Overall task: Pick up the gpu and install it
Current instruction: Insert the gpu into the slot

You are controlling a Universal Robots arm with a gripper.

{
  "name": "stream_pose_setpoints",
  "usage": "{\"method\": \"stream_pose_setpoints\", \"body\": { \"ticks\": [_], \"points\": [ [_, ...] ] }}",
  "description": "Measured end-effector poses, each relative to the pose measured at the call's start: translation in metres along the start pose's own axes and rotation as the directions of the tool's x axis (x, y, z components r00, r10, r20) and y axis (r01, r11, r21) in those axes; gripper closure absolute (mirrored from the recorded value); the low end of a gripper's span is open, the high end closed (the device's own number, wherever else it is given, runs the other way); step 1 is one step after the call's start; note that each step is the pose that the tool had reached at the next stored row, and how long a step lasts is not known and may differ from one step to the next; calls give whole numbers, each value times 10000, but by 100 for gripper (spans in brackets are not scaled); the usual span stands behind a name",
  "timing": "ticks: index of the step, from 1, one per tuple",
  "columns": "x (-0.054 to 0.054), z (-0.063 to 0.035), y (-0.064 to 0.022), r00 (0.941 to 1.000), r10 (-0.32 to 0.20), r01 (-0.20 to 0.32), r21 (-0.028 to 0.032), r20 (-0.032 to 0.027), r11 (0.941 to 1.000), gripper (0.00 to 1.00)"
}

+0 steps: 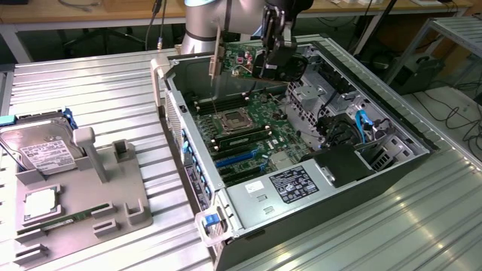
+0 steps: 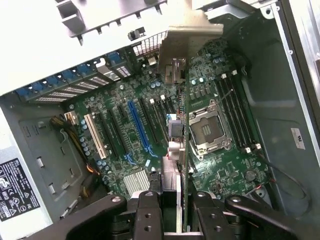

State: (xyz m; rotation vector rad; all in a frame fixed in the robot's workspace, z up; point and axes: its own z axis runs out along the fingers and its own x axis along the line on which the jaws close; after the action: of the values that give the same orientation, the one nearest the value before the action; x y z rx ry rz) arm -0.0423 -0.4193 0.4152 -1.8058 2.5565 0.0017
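While tool grips gpu over mobo, hdd sits apart

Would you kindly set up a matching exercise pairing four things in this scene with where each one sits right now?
Things:
1. green gpu card with black fan
2. silver hard drive with white label
3. empty silver processor socket
4. black power supply label

Places:
A. on the motherboard inside the open case
B. held in the gripper above the case
C. in the grey holder at the exterior view's left
D. on the grey box at the case's near end

Pairs: 1-B, 2-C, 3-A, 4-D
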Motion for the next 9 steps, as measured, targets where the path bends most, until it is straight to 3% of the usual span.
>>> {"method": "stream_pose_setpoints", "body": {
  "ticks": [9],
  "points": [
    [0, 2, 0, 9950, -1002, 1002, -10, 6, 9950, 72]
  ]
}}
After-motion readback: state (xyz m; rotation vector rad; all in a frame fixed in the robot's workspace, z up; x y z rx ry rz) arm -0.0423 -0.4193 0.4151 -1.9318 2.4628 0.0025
